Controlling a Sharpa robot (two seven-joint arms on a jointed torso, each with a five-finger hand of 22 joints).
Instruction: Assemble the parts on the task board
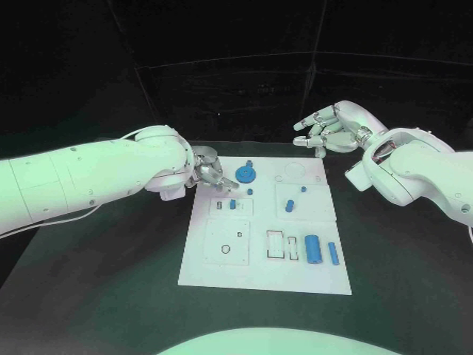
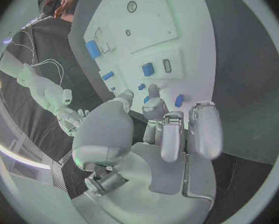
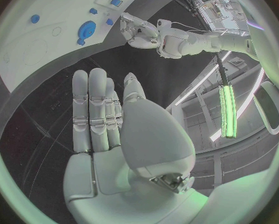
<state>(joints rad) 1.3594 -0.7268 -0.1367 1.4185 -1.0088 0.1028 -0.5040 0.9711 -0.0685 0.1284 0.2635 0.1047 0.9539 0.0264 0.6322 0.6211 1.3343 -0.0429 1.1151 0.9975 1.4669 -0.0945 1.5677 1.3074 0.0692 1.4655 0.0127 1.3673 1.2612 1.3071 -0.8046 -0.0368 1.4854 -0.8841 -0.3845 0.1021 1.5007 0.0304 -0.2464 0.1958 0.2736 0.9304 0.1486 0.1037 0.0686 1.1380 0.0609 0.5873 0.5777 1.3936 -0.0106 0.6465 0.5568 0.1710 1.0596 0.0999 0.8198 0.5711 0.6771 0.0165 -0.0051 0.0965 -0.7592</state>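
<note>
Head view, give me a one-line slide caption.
Left hand reaches the white task board's far corner beside the blue gear; right hand hovers empty beyond the board.

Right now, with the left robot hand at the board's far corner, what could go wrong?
1. The left robot hand sits close beside the blue gear; a reach could knock it off its spot.
2. Its fingers hang over small blue pieces and may scatter them.
3. Pressing the task board edge might shift it.

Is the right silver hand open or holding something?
Open: the right silver hand holds nothing, its fingers extended beyond the white task board.
</note>
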